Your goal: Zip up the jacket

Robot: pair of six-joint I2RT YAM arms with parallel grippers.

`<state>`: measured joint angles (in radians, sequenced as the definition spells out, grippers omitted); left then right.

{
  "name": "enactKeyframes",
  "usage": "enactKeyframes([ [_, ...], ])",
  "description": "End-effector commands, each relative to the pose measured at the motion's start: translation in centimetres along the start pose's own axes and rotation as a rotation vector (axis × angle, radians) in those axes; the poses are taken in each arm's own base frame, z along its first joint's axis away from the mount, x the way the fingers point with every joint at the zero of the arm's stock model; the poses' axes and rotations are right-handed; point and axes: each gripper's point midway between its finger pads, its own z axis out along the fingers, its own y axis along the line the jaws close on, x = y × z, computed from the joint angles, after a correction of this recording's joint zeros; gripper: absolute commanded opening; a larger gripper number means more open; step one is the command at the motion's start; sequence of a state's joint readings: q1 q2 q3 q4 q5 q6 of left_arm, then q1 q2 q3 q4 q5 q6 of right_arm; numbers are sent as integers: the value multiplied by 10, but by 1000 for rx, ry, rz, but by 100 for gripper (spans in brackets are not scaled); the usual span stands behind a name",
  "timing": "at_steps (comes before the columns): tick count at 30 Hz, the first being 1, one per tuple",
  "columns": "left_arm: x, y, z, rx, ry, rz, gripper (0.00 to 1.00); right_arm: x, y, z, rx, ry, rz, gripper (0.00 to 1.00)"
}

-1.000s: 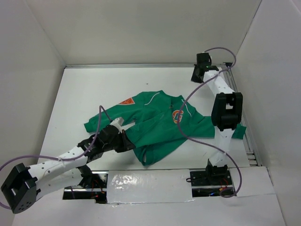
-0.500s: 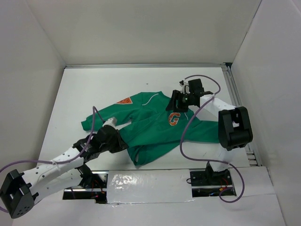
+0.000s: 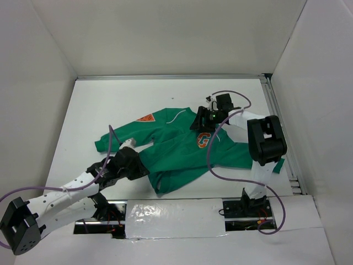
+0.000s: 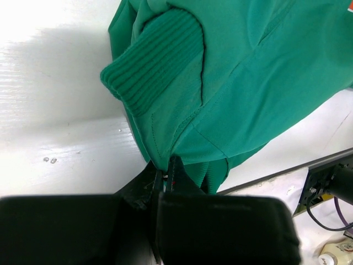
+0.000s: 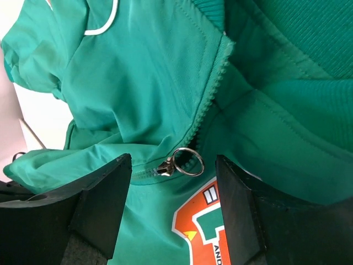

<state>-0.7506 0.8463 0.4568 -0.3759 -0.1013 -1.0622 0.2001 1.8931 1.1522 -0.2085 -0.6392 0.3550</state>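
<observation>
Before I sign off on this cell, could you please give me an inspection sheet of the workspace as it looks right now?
Surface: white table, glossy.
Job's things: green jacket lying rumpled; zipper pull partway along the zipper, beside the orange G patch.
Clutter: small bottle with a white cap, off the table's front edge.
Grippers: left pincer shut on the jacket's lower edge; right pincer open, fingers either side of the zipper pull, not gripping it.
Cables: purple cable of the right arm drapes over the jacket; left arm's cable arcs above the table.
Surroundings: white walls on three sides; metal rail along the table's right edge.
</observation>
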Motion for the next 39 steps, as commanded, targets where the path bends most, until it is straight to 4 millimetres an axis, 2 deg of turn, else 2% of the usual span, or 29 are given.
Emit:
enactKeyframes([
  [1,-11,-5,-6,1,-36,-22,0,-30,10,1,-29,-72,-44,69],
  [3,-12,-5,-6,3,-39,-18,0,-31,10,1,-40,-68,-38,65],
  [7,-13,-6,-5,-1,-42,-21,0,-30,14,-3,-52,-82,-39,51],
  [12,-14,-7,-4,-1,-42,-12,0,-31,16,-10,-37,-93,-47,48],
  [18,-16,-7,-4,-3,-50,-12,0,-35,16,-19,-2,-107,-49,35],
  [19,-15,-7,-4,-2,-49,-11,0,-35,15,-19,5,-107,-50,28],
  [20,-15,-7,-4,-4,-48,-13,0,-36,14,-21,22,-114,-50,27],
  [31,-16,-9,-3,5,-47,6,0,-37,21,-22,73,-103,-101,36],
  [33,-16,-10,-3,10,-48,5,0,-36,26,-22,46,-91,-106,34],
  [34,-15,-9,-3,10,-47,6,0,-35,27,-21,36,-87,-108,27],
  [35,-15,-10,-3,12,-48,4,0,-35,28,-21,28,-85,-107,25],
  [39,-15,-8,-4,11,-49,7,0,-33,25,-20,47,-75,-96,26],
])
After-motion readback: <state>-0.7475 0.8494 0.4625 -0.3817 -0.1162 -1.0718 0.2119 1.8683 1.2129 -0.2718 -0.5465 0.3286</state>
